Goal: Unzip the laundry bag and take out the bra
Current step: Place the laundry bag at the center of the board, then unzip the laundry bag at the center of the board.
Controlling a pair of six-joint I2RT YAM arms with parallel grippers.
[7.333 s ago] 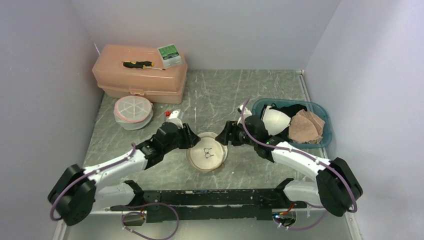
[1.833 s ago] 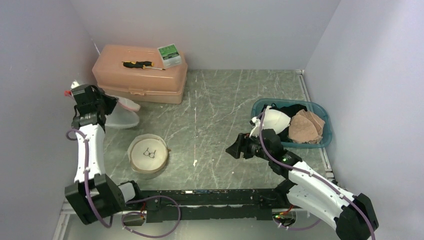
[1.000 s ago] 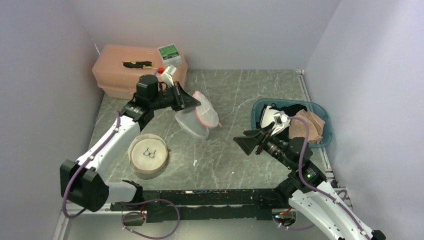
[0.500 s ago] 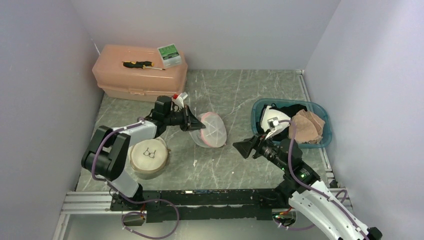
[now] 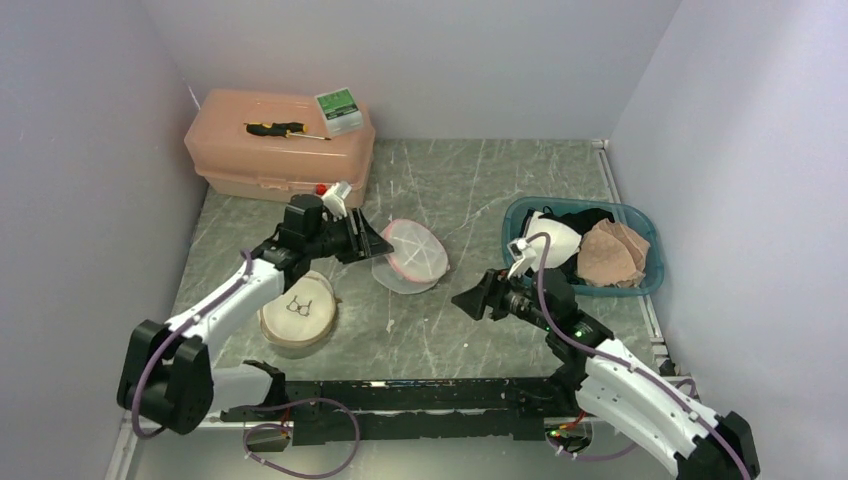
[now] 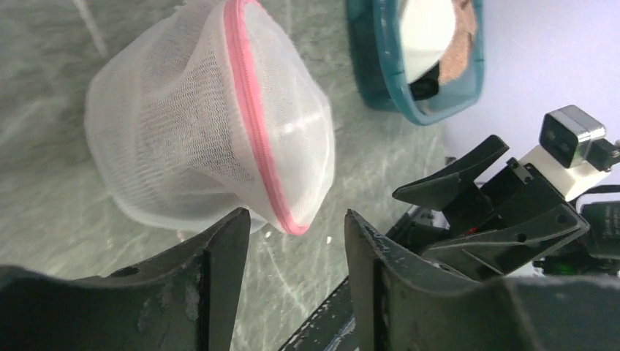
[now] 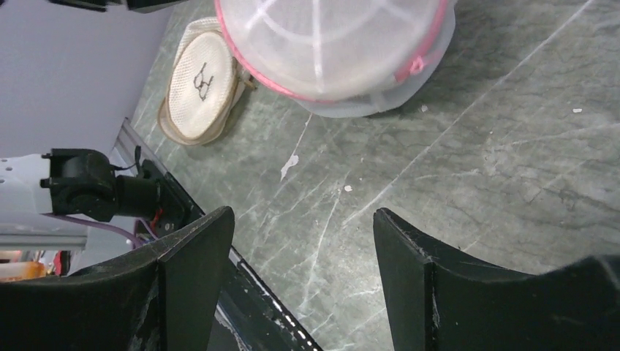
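Resting on the grey bench (image 5: 450, 180), the white mesh laundry bag (image 5: 410, 257) with its pink zipper lies between our two arms. Our left tool (image 5: 378, 243) stands spread just beside the bag's edge, pinching nothing. Our right tool (image 5: 465, 298), also spread and empty, hovers near the bag without touching it.

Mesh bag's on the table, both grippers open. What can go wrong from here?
1. Nothing holds the mesh bag: the left gripper and right gripper are both open. Tugging the zipper one-handed would likely drag the light bag across the table instead of opening it.
2. What looks like the pink zipper pull is a small tab lying against the mesh, so a pinch may catch netting instead.
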